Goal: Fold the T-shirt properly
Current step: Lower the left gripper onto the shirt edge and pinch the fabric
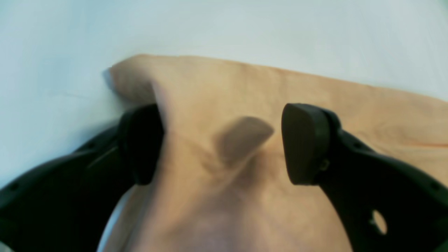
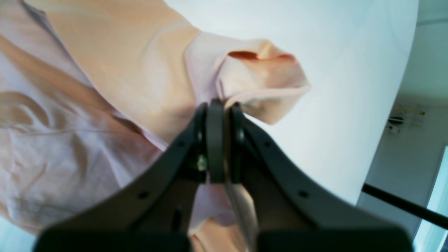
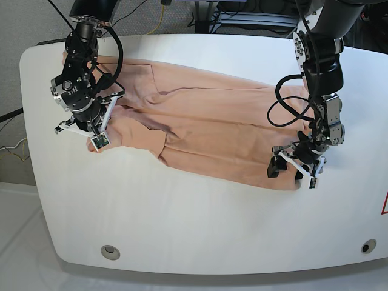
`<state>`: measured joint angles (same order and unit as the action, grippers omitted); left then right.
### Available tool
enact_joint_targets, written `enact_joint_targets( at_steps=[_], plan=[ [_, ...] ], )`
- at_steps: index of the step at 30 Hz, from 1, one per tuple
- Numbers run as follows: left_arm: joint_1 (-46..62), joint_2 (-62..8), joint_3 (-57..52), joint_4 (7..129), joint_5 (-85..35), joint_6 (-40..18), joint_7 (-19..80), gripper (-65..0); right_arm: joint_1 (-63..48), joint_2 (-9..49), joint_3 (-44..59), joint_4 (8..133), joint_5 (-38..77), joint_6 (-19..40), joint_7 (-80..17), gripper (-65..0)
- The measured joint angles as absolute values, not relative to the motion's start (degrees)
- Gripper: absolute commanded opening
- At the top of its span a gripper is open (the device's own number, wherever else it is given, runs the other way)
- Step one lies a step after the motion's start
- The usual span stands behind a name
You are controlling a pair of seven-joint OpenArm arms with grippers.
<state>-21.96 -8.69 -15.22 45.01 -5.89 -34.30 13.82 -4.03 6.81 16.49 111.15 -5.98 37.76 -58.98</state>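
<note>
Clearly clamped: right pincer [image 2: 221,115] closed tight on a bunched fold of the T-shirt [image 2: 115,80], with a thin strip of cloth pinched between the two black pads and trailing down past them. Just beyond the tips, a short sleeve [image 2: 262,84] puffed up and open at its hem, a darker orange shadow inside the opening. Behind that, pale white surface [image 2: 350,87] running to a curved edge.

Spread wide, by contrast: left pincer [image 1: 224,143] open, one black finger [image 1: 304,143] standing over the cloth on one side and the other finger [image 1: 141,143] at the cloth's edge on the other, a raised ridge of peach cloth rising between them with a dark crease at its middle. Whether the pads press on the cloth cannot be told from the blurred wrist view. Past the tips, the shirt's straight edge [image 1: 280,70] against the pale surface.

Seen from the base view: shirt [image 3: 206,127] stretched in a long wrinkled band across the white surface [image 3: 182,218], slanting from the far left corner toward the near right. Right pincer [image 3: 91,130] at the band's left end, near the sleeve; left pincer [image 3: 295,163] at the band's near right corner, low over the hem. Arms well apart, one at each end of the shirt.
</note>
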Motion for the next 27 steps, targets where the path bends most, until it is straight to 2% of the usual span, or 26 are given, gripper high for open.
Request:
enact_joint_targets(
  at_steps=[9, 12, 16, 18, 27],
  plan=[
    [-21.1, -8.69, -15.22, 45.28, -6.11, -34.57, 12.58, -19.3, -4.05, 6.83, 16.49, 111.15, -6.13, 37.74, -59.0, -65.0],
    [-21.1, -8.82, -15.22, 45.28, -6.11, -34.61, 12.78, -27.8, -4.03, 6.85, 16.49, 111.15, -6.2, 37.74, -59.05, -65.0],
    [-20.99, -9.08, -15.22, 45.28, -6.02, -36.6, 13.67, -47.7, -4.03, 6.81, 16.49, 111.15, -6.17, 37.74, -59.02, -65.0],
    [-20.86, -9.3, -15.22, 45.25, -5.85, -37.89, 13.89, -53.3, -4.03, 6.74, 16.49, 111.15, -6.15, 37.74, -59.02, -65.0],
    [-20.95, -9.93, -15.25, 45.25, -5.65, -37.56, 14.06, -53.5, -4.03, 6.63, 16.49, 111.15, -6.17, 37.74, -59.02, -65.0]
  ],
)
